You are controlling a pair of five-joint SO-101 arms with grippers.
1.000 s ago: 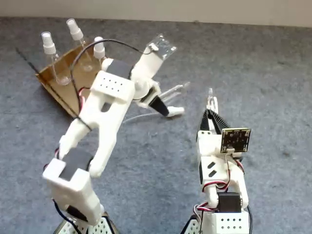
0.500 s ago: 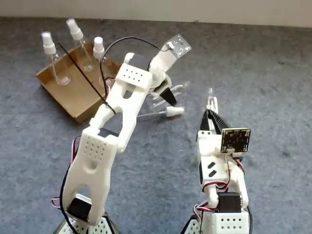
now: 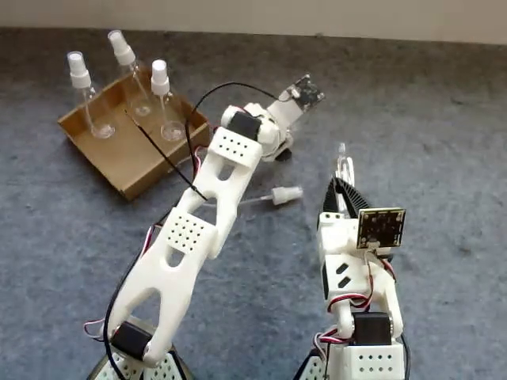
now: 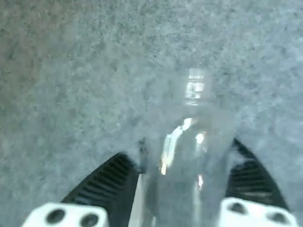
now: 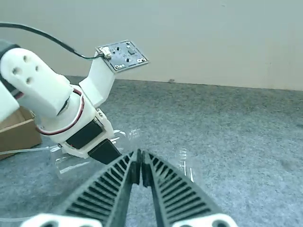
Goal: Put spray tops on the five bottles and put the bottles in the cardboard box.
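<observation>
While we look down from the high view, the box sits at the far left of the grey surface, with three capped bottles standing in it. Our left arm stretches from the near edge towards the middle, and the left gripper is low at the surface, well apart from the box. A loose spray top lies on its side beside that arm, its thin tube reaching towards the arm. The right gripper points away from its base, and an upright bottle without a top stands just beyond its tips.

From the left wrist, we see a clear bottle between the left fingers, which press against both its sides. Its open neck points away from the camera, over the surface.

From the right wrist, we see the right fingers pressed together with nothing between them. The upright bottle stands just beside their tips, and we cannot tell whether it touches them. Farther off, the left gripper holds the clear bottle low by the surface.
</observation>
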